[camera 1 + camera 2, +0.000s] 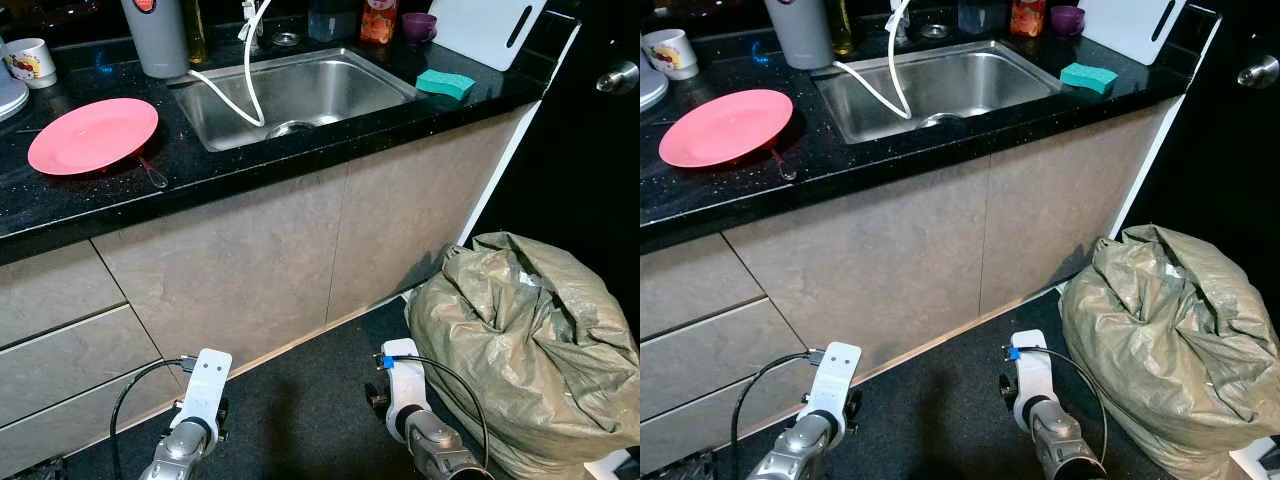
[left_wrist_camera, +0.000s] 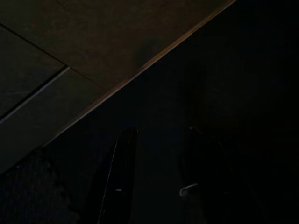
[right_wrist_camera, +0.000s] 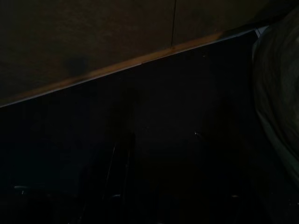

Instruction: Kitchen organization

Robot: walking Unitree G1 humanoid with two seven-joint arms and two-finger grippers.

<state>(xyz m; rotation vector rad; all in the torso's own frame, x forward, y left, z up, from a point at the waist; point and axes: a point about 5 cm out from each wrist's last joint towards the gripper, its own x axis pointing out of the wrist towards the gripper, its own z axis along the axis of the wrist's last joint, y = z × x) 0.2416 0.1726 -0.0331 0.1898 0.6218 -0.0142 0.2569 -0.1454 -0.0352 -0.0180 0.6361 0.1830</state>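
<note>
A black counter (image 1: 250,160) runs across in front of me with a steel sink (image 1: 300,95) set in it. On it lie a pink plate (image 1: 93,134) at the left, a green sponge (image 1: 445,83) right of the sink, and a white mug (image 1: 30,62) at the far left. Both my silver arms hang low over the dark floor, the left arm (image 1: 195,410) and the right arm (image 1: 405,400). In the dark left wrist view my left gripper (image 2: 161,133) is open with nothing between its fingers. The right wrist view is too dark to read.
A bulging olive sack (image 1: 520,340) stands on the floor at my right. Beige cabinet doors (image 1: 300,260) and drawers (image 1: 60,340) face me. A grey jug (image 1: 155,35), a white hose (image 1: 250,80), a purple cup (image 1: 418,25) and a white cutting board (image 1: 487,28) line the back.
</note>
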